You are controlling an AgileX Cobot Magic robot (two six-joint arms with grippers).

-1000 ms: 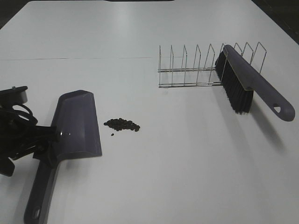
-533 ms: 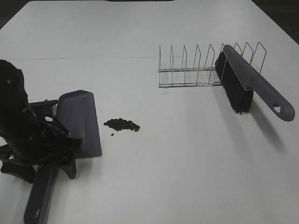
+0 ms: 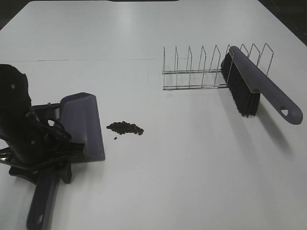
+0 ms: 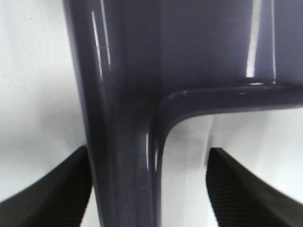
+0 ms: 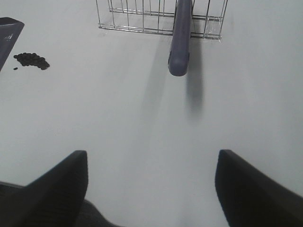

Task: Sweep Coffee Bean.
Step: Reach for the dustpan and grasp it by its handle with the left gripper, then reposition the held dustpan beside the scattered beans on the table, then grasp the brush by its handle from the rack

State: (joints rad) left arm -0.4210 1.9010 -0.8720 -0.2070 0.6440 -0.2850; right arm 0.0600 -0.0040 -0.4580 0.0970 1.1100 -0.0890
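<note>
A small pile of dark coffee beans (image 3: 125,128) lies on the white table, just right of the purple dustpan (image 3: 84,122); one stray bean lies beside it. The beans also show in the right wrist view (image 5: 31,60). My left gripper (image 3: 50,165) sits low over the dustpan's handle. In the left wrist view its fingers (image 4: 57,189) stand open on either side of the handle (image 4: 123,179), with a gap on one side. A purple brush (image 3: 254,84) with black bristles leans on a wire rack. My right gripper (image 5: 151,153) is open and empty, off the exterior high view.
The wire rack (image 3: 196,72) stands at the back right and holds the brush; its handle (image 5: 180,42) sticks out toward my right gripper. The table's far edge (image 3: 144,2) runs along the back.
My left arm has swung in from the left edge and come down over the dustpan's handle. The handle end shifted slightly right. Beans and brush have not moved.
</note>
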